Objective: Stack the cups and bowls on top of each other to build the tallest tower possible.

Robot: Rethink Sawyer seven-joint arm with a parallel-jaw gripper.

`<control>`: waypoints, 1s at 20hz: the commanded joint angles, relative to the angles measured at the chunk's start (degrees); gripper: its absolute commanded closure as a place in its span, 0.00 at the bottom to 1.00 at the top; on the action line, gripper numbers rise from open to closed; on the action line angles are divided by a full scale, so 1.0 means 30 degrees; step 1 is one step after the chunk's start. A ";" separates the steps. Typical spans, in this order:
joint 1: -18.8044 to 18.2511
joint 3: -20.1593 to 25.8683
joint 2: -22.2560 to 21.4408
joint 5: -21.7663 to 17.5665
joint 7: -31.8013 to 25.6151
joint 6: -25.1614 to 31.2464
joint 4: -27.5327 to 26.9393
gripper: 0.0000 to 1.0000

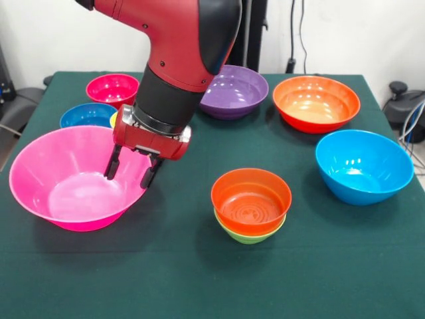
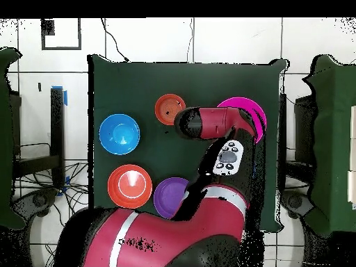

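Front view: gripper over pink bowl

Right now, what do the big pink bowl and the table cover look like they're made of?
The big pink bowl looks like glossy moulded plastic: bright highlights, thin even rim. The table cover looks like matte dark green cloth, possibly felt: no shine, soft edges.

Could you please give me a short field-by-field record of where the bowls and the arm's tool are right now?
tool: open, fingers down over the large pink bowl, at its rim
stack: small orange-red bowl nested in small green bowl
loose large bowls: purple, orange, light blue
loose small bowls: magenta-red, dark blue
cups: a yellow sliver behind the arm
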 commanded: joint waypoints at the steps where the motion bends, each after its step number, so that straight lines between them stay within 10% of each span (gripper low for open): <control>1: 0.0067 0.2430 0.1409 0.0608 0.2982 -0.0858 0.1026 0.00; 20: 0.0680 0.1923 -0.1019 0.0451 0.1355 0.2111 0.2094 0.00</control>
